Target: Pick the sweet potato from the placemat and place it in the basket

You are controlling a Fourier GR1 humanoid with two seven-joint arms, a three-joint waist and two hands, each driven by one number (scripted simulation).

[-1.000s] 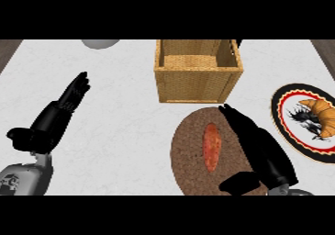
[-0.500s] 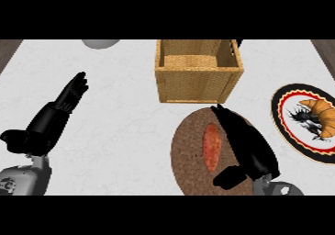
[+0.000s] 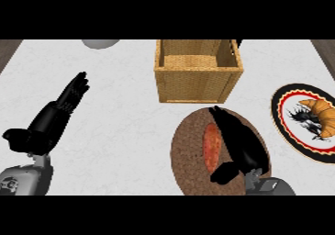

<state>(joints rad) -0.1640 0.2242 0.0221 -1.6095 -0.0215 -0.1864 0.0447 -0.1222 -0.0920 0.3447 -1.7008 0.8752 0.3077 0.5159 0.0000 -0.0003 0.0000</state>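
Note:
An orange-red sweet potato (image 3: 211, 146) lies lengthwise on a round brown woven placemat (image 3: 188, 151) at the lower middle right. My right hand (image 3: 241, 144) lies over the placemat with straight fingers, right against the sweet potato's right side and hiding part of it; its thumb sticks out low towards the left. The square wicker basket (image 3: 197, 85) stands just beyond the placemat, and nothing shows inside it. My left hand (image 3: 51, 119) rests open at the left, fingers pointing up and away.
A round plate (image 3: 292, 117) with a red and black rim holds a croissant (image 3: 319, 112) at the right edge. A grey rounded object (image 3: 100, 43) sits at the counter's far edge, upper left. Dark wood shows past the counter's corners.
My right hand has slid left across the placemat, from its right side to right beside the sweet potato. The left hand has barely moved.

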